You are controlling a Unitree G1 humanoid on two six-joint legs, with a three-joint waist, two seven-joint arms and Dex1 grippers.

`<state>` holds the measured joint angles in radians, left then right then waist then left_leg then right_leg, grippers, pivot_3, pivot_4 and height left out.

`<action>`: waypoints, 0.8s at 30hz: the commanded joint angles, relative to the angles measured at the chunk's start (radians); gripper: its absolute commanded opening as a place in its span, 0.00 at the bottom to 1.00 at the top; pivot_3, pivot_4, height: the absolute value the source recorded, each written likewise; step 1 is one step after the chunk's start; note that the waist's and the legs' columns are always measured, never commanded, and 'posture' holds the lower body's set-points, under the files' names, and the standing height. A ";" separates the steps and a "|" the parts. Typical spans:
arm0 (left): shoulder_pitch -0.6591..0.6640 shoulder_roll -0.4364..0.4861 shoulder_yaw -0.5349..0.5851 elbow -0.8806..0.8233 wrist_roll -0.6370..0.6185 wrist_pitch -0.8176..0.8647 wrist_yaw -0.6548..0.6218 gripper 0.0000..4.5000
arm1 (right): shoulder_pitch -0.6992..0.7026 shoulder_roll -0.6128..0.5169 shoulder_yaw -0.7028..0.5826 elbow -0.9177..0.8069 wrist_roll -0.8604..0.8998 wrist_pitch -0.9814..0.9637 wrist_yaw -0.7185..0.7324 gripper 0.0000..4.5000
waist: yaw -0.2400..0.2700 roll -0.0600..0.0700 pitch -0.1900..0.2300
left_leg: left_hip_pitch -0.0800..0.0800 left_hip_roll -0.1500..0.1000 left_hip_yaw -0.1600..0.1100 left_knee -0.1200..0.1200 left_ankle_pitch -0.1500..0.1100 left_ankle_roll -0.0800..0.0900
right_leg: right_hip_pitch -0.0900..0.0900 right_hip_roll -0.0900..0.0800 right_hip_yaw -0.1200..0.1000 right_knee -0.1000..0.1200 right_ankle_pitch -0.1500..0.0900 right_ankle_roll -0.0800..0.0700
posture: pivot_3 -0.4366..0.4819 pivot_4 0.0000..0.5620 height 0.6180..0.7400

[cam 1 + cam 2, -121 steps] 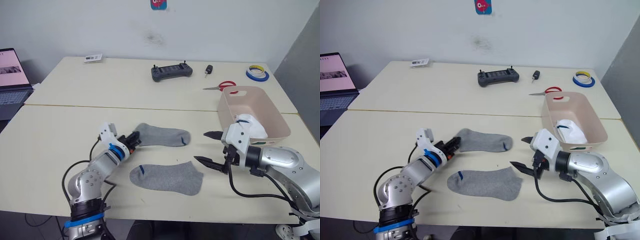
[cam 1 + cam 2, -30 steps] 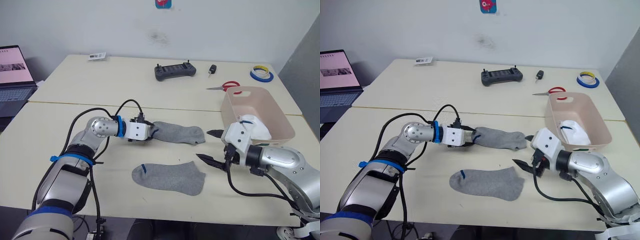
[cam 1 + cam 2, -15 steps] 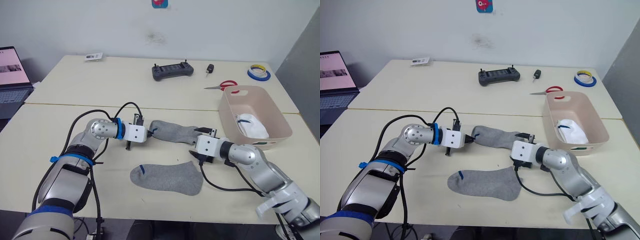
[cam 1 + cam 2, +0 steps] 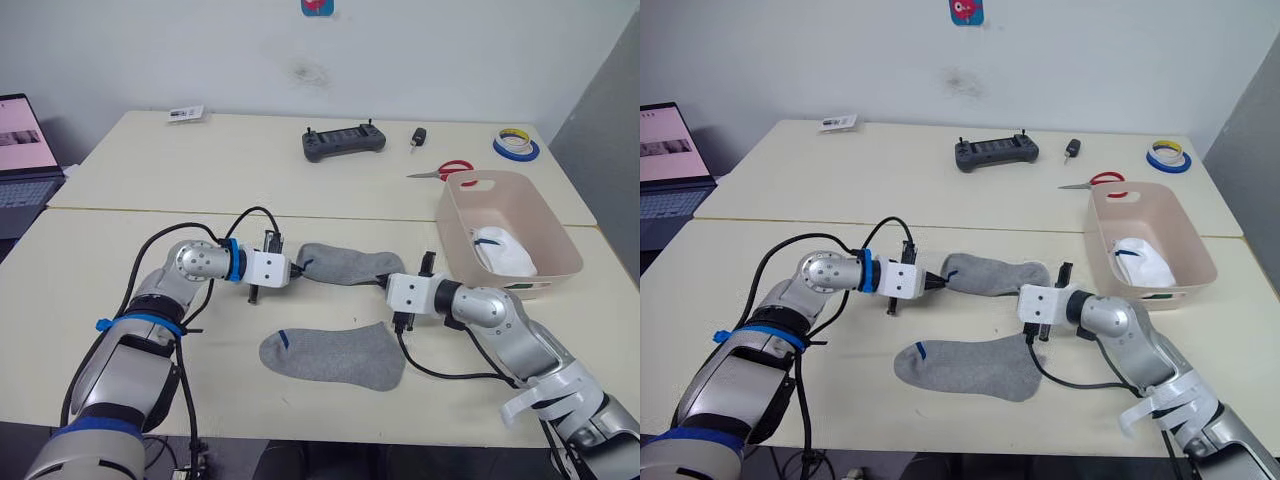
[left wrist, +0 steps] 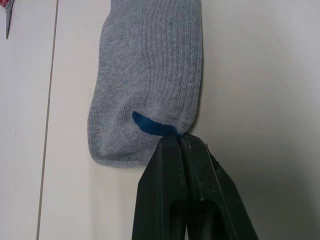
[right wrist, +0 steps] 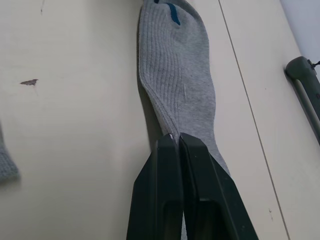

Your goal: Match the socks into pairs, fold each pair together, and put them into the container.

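Two grey socks lie on the near table. The far grey sock (image 4: 345, 265) stretches between my two grippers. My left gripper (image 4: 298, 270) is shut on its toe end, right by the blue mark (image 5: 150, 125). My right gripper (image 4: 384, 283) is shut on the edge of its cuff end (image 6: 185, 95). The other grey sock (image 4: 335, 355) lies flat nearer to me, untouched. The pale pink container (image 4: 452, 222) stands to the right with a white sock (image 4: 497, 250) inside.
On the far table lie a black controller (image 4: 344, 142), a key fob (image 4: 416, 137), red-handled scissors (image 4: 443, 171), a tape roll (image 4: 515, 146) and a small card (image 4: 186, 114). A laptop (image 4: 25, 150) sits at the far left. A seam runs between the two tables.
My right gripper has moved left from near the container to the far sock's cuff end and shut on it. My left gripper has closed on the toe end.
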<state>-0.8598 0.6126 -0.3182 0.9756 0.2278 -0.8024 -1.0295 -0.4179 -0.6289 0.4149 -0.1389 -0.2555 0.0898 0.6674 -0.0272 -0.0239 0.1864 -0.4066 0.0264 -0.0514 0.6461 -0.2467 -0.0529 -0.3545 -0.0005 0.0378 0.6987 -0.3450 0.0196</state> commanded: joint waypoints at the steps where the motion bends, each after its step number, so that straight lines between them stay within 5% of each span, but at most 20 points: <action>1: 0.004 0.016 0.024 -0.040 -0.037 0.007 -0.022 0.00 | -0.011 0.000 -0.036 -0.013 -0.002 -0.025 0.011 0.01 | 0.000 0.000 0.000 | 0.000 0.000 0.000 0.000 0.000 0.000 | 0.000 0.000 0.000 0.000 0.000 0.000 | 0.48 0.27 0.97; 10: 0.060 0.084 0.067 -0.329 -0.246 0.211 -0.252 0.00 | 0.013 -0.019 -0.134 -0.180 0.136 0.077 0.131 0.01 | -0.002 0.000 0.000 | 0.000 0.001 0.000 0.000 0.001 -0.001 | 0.000 -0.001 0.000 0.000 0.000 0.000 | 0.48 0.27 0.97; 16: 0.207 0.250 0.140 -0.827 -0.490 0.720 -0.386 0.00 | 0.016 -0.032 -0.233 -0.404 0.391 0.321 0.250 0.01 | -0.006 0.000 0.000 | 0.000 0.002 -0.002 0.000 0.001 -0.002 | 0.001 -0.002 0.001 0.000 0.000 0.000 | 0.48 0.27 0.97; 20: 0.398 0.474 0.241 -1.203 -0.768 1.147 -0.455 0.00 | 0.052 -0.126 -0.305 -0.594 0.658 0.568 0.358 0.01 | -0.012 0.001 0.000 | 0.000 0.004 -0.003 -0.001 0.000 0.000 | 0.001 -0.002 0.003 0.000 0.000 0.000 | 0.48 0.27 0.97; 24: 0.625 0.593 0.381 -1.434 -0.977 1.385 -0.437 0.00 | 0.091 -0.204 -0.341 -0.678 0.818 0.693 0.385 0.01 | -0.006 0.001 0.001 | 0.005 0.003 -0.004 -0.001 0.000 0.001 | 0.006 -0.002 0.003 0.000 0.000 -0.001 | 0.48 0.27 0.97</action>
<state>-0.2997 1.1704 -0.0044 -0.3603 -0.6500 0.4838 -1.4691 -0.3417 -0.8027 0.1115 -0.7602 0.4801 0.7305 1.0298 -0.0333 -0.0226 0.1870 -0.4007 0.0296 -0.0551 0.6452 -0.2472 -0.0522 -0.3477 -0.0029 0.0408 0.6982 -0.3455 0.0189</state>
